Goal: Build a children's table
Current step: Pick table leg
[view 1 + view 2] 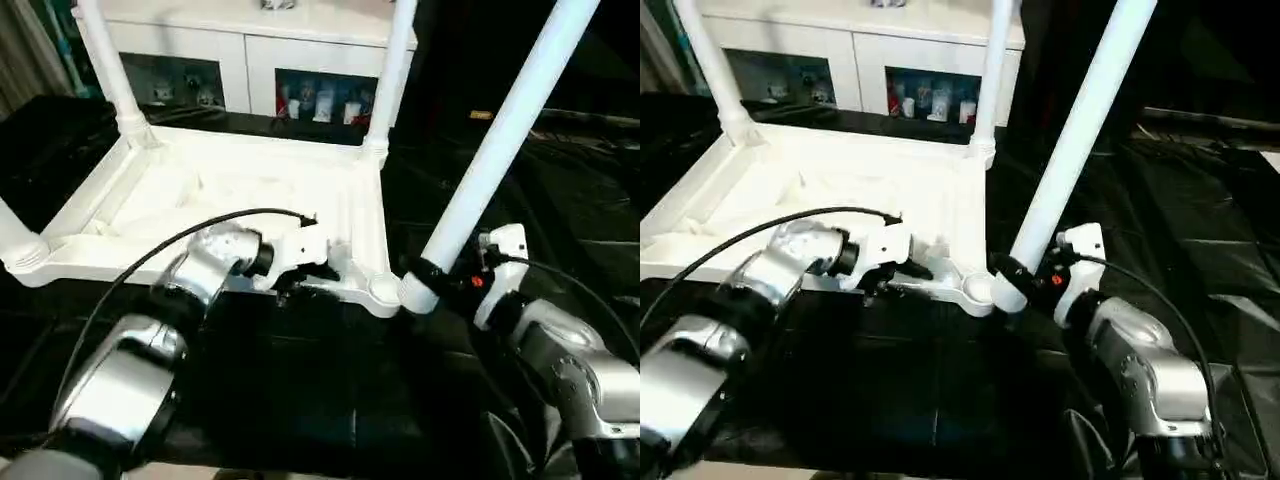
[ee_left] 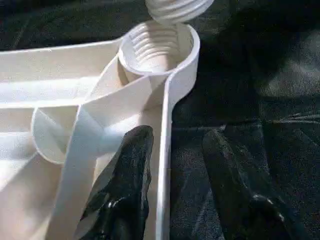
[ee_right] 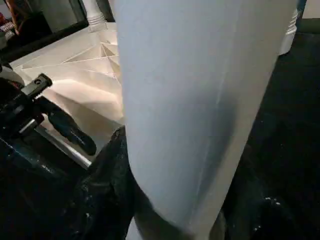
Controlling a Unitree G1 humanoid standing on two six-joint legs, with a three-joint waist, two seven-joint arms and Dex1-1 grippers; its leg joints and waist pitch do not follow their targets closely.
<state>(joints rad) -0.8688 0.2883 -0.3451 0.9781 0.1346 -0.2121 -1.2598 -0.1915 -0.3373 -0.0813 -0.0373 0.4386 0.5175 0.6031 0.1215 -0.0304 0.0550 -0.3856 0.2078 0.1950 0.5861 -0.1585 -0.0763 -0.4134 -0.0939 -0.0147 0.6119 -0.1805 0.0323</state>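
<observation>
My right gripper [image 1: 432,283] clamped the light, stiff, slick-looking leg [image 1: 500,150] low by its thread, tilted beside the upturned table's [image 1: 250,190] empty corner socket [image 2: 159,47], while my left gripper [image 2: 175,165], parted, straddled the rim.

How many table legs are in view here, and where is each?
4. Two stand in the far corner sockets, left and right. One sits in the near-left socket. The fourth, tilted, is held by the right gripper beside the empty near-right socket.
</observation>
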